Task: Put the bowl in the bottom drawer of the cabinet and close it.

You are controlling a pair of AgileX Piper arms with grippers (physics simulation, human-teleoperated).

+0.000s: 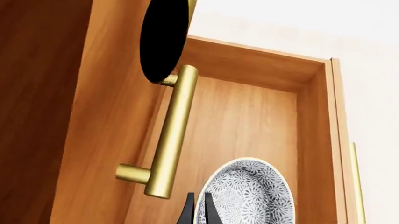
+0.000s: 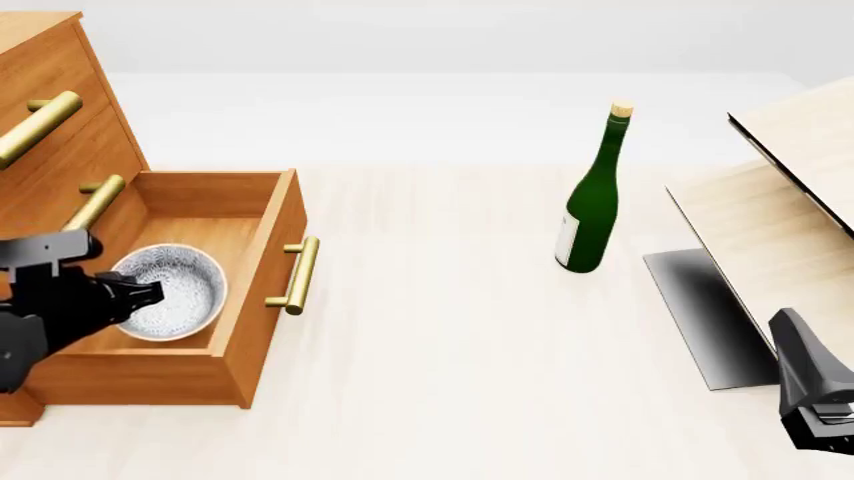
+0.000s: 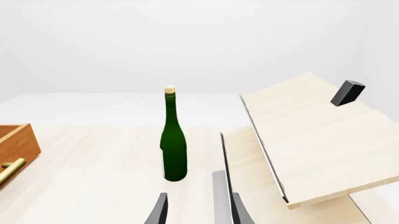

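Observation:
The cabinet stands at the far left with its bottom drawer pulled open. The speckled white bowl sits inside that drawer, near its front. My left gripper reaches into the drawer from the left and is shut on the bowl's rim. In the left wrist view the two dark fingertips pinch the rim of the bowl above the drawer's floor. My right gripper hangs at the lower right, far from the cabinet; it is open with nothing between its fingers.
A green bottle with a cork stands upright mid-table. A pale light-wood structure with a dark base plate fills the right side. A brass bar handle on the cabinet's front sits just above the open drawer.

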